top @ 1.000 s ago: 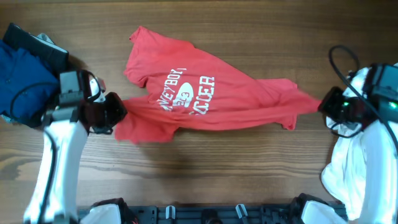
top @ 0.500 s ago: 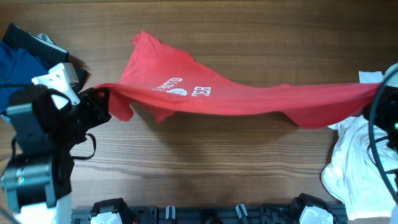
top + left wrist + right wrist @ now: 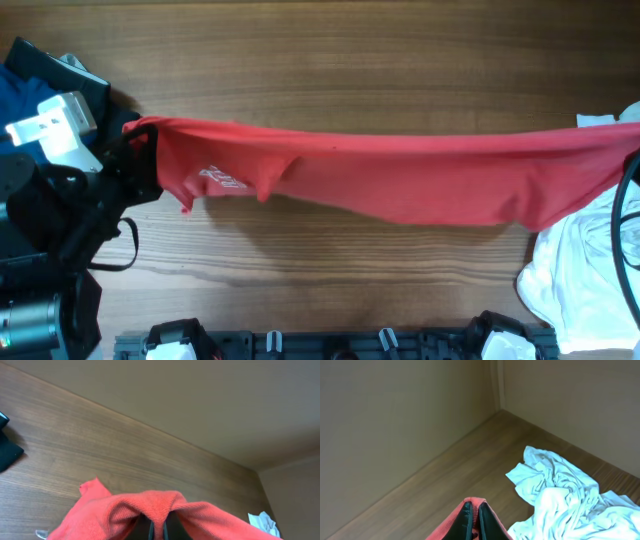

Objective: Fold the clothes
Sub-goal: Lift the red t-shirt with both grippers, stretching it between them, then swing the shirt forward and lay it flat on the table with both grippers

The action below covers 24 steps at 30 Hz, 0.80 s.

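Observation:
The clothes are one red T-shirt (image 3: 400,172), pulled out into a long band above the wooden table (image 3: 330,60) and running almost the full width of the overhead view. A scrap of white lettering (image 3: 221,180) shows near its left end. My left gripper (image 3: 137,152) is shut on the shirt's left end; in the left wrist view the red cloth (image 3: 150,507) drapes over the gripper (image 3: 159,529), pinched between the jaws. My right gripper (image 3: 475,516) is shut on a fold of the red fabric (image 3: 476,500). In the overhead view it lies past the right edge.
A blue garment (image 3: 25,95) lies at the back left beside the left arm. A crumpled white garment (image 3: 580,275) sits at the right, also seen in the right wrist view (image 3: 560,492). A black rail (image 3: 330,345) runs along the table's front edge.
Both grippers have risen and moved apart. The shirt, which lay bunched on the table, is now lifted and stretched into a taut band, with its lettering mostly folded out of sight.

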Available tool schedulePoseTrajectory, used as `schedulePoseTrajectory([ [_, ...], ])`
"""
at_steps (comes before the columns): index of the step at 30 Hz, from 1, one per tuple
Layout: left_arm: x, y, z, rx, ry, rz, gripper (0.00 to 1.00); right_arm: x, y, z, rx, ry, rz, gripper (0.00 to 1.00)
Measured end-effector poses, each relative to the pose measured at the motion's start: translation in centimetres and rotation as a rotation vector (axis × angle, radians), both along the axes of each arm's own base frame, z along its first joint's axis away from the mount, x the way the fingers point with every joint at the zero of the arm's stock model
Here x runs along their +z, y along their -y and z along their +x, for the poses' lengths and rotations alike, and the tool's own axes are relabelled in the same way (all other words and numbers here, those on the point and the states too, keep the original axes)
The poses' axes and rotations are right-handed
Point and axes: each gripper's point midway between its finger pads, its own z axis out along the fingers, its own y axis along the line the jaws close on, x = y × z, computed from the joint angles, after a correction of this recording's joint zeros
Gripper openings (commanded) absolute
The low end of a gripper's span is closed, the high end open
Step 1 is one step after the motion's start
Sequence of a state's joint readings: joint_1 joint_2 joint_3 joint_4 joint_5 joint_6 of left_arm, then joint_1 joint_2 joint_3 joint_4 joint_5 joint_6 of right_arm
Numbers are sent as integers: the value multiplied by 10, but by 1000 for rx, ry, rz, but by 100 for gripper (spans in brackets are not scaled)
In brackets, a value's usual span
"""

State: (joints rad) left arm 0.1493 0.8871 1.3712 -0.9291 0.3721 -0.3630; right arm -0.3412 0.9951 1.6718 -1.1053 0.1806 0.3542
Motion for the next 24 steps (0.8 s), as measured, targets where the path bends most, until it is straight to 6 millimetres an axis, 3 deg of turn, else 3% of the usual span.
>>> schedulePoseTrajectory([
  [4, -18, -3, 23, -4, -78, -14, 4, -24, 3, 35, 58, -100, 32, 4],
  [6, -38, -6, 50, -8, -146, -26, 4, -63, 5, 76, 141, -228, 87, 5],
  [11, -88, -3, 162, -84, -149, -55, 4, -157, 5, 180, 342, -370, 228, 4],
  [13, -92, 3, 202, -126, -53, -56, 4, -174, 8, 216, 379, -320, 252, 4],
  [15, -89, 9, 239, -152, 63, -71, 4, -177, 13, 247, 389, -238, 260, 4],
  [17, -70, 12, 268, -158, 217, -129, 4, -158, 17, 272, 397, -103, 243, 4],
  [19, -29, 13, 282, -165, 423, -198, 4, -118, 18, 288, 409, 44, 216, 4],
  [21, 4, 12, 280, -167, 527, -256, 4, -80, 17, 292, 418, 128, 198, 4],
  [24, 63, 8, 275, -176, 623, -311, 4, -1, 15, 286, 425, 265, 118, 4],
])
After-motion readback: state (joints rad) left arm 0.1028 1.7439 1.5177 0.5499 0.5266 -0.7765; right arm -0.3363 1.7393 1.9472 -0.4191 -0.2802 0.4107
